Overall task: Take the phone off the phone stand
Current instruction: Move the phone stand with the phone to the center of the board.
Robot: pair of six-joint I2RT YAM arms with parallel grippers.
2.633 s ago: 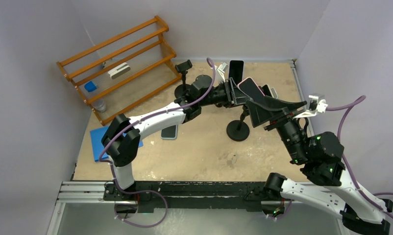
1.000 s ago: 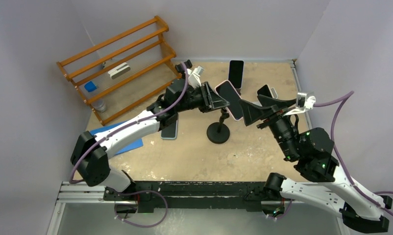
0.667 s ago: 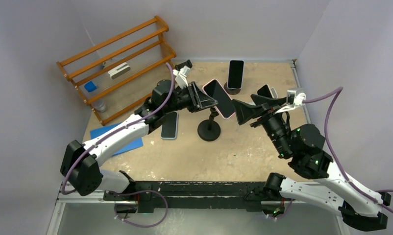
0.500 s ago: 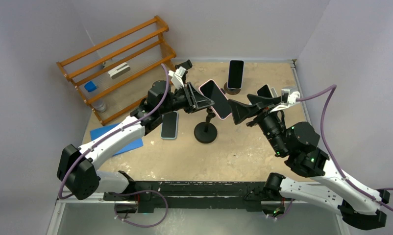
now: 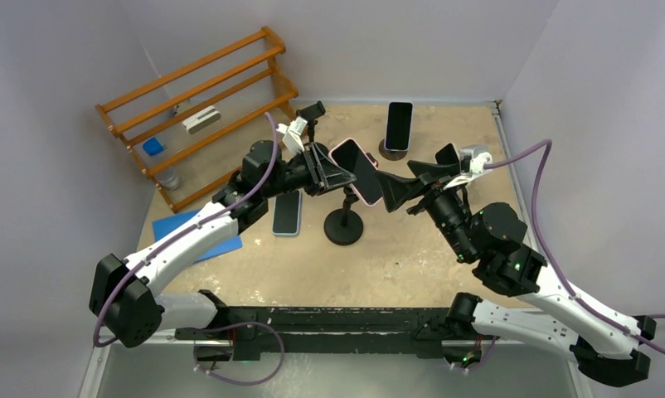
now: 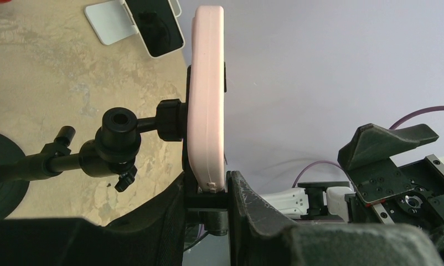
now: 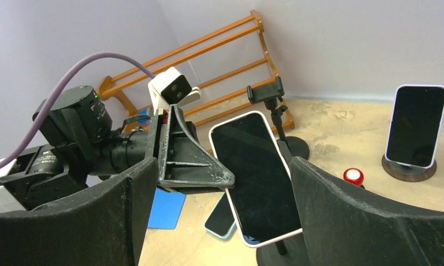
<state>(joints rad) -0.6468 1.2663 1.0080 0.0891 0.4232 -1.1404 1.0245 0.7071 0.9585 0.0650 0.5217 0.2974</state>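
1. The pink-cased black-screened phone (image 5: 356, 170) sits tilted in the clamp of the black round-based phone stand (image 5: 343, 225), above the middle of the sandy tabletop (image 5: 412, 265).
2. We see the left end effector (image 6: 207, 208) pinching the phone's edge at the clamp.
3. The right end effector (image 5: 398, 182) is spread wide, facing the screen from just beside it, and we see a gap between them.

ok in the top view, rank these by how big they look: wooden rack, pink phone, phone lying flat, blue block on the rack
1. wooden rack
2. pink phone and flat phone: about alike; the pink one is raised, nearer the camera, so unranked
3. blue block
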